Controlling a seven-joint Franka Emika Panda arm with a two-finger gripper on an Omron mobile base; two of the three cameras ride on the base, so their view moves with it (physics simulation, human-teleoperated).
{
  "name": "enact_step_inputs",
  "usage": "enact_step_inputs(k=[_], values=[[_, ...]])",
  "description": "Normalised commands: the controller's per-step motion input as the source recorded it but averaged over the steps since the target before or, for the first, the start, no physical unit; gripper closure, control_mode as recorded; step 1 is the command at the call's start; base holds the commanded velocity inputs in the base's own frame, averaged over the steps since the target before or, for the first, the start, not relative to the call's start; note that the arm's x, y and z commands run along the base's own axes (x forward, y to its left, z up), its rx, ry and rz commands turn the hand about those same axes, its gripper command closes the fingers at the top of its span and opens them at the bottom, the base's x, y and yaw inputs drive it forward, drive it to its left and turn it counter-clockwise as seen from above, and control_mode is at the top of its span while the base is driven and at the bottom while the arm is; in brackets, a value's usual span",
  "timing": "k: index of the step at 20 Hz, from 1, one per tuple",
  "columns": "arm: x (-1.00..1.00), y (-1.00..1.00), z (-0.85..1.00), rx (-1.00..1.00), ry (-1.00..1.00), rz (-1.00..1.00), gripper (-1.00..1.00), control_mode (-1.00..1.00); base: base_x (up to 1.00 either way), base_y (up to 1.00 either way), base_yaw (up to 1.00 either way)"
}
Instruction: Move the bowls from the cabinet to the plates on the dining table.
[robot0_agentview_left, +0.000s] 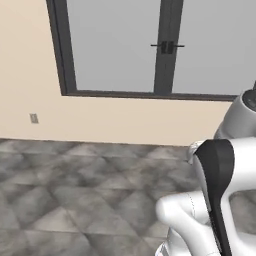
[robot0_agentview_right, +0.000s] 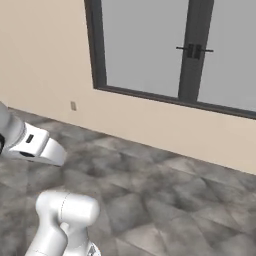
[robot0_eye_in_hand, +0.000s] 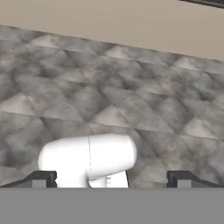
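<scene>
Grey marbled tile floor (robot0_agentview_left: 75, 190) runs to a beige wall (robot0_agentview_right: 45, 60) carrying a dark-framed window (robot0_agentview_left: 165, 47) and a small outlet (robot0_agentview_left: 33, 118). Fingers (robot0_eye_in_hand: 43, 178) released, spread wide, empty, over floor.

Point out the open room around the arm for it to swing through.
Open grey tiled floor spreads ahead, bordered by the beige wall under the dark-framed window. A small wall outlet sits low on that wall. The open gripper faces bare floor; nothing crowds it.
</scene>
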Motion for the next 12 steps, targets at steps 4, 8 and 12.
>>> enact_step_inputs(k=[4, 8, 12], values=[[0.0, 0.0, 0.0, 0.0, 0.0, 0.0, -1.0, 1.0, 0.91, -0.48, -0.49], [0.0, 0.0, 0.0, 0.0, 0.0, 0.0, -1.0, 1.0, 0.7, -0.42, -0.57], [0.0, 0.0, 0.0, 0.0, 0.0, 0.0, -1.0, 1.0, 0.48, -0.41, -0.55]])
